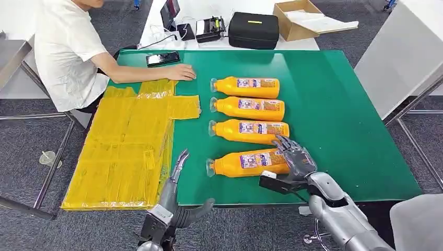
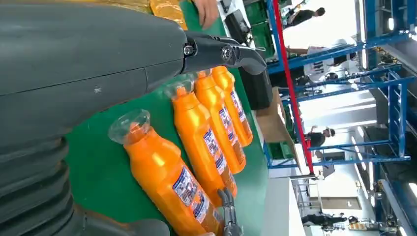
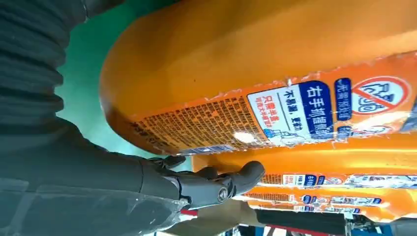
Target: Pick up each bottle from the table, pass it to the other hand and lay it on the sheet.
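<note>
Several orange bottles lie side by side on the green table (image 1: 339, 120), caps toward the yellow sheet (image 1: 125, 151) spread at the left. My right hand (image 1: 295, 157) is over the base end of the nearest bottle (image 1: 243, 163), fingers spread and reaching toward the neighbouring bottle (image 1: 248, 130). The right wrist view has that nearest bottle (image 3: 255, 59) close against the palm side, with my fingers (image 3: 216, 184) stretched out past it, not wrapped round. At the table's front edge my left hand (image 1: 180, 178) is held open beside the sheet, holding nothing. From the left wrist the nearest bottle (image 2: 167, 182) lies just beyond it.
A person sits at the far left with a hand (image 1: 180, 72) flat on the table above the sheet, next to a phone (image 1: 163, 58). Behind the table stand a black case (image 1: 254, 30) and a cardboard box (image 1: 295, 18). Bare green surface lies right of the bottles.
</note>
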